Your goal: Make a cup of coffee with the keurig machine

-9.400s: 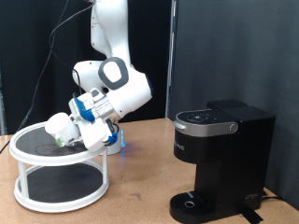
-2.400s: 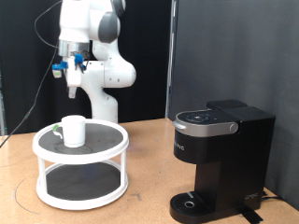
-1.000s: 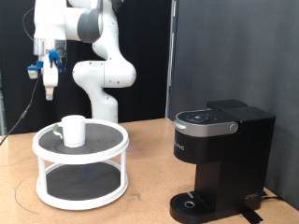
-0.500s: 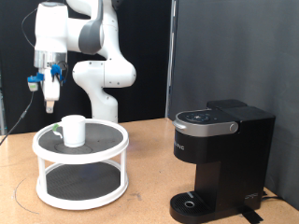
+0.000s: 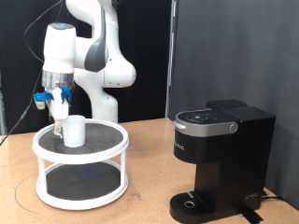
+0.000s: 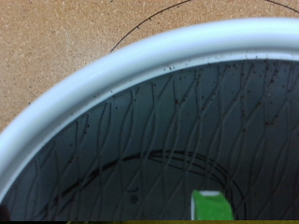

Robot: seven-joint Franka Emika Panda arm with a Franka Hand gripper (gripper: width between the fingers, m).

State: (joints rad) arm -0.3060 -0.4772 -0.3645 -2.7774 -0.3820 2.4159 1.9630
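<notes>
While arm points straight down, pincer [image 5: 59,110] hangs just beside cup [image 5: 73,130]; pincer spread unclear.

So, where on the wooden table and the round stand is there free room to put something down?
Bare wooden table lies between the white two-tier round stand and the black boxy coffee maker. The stand's top tier is free toward the exterior view's right. Its other side is crowded: the plain white mug stands there, with the tool just beside it.
</notes>
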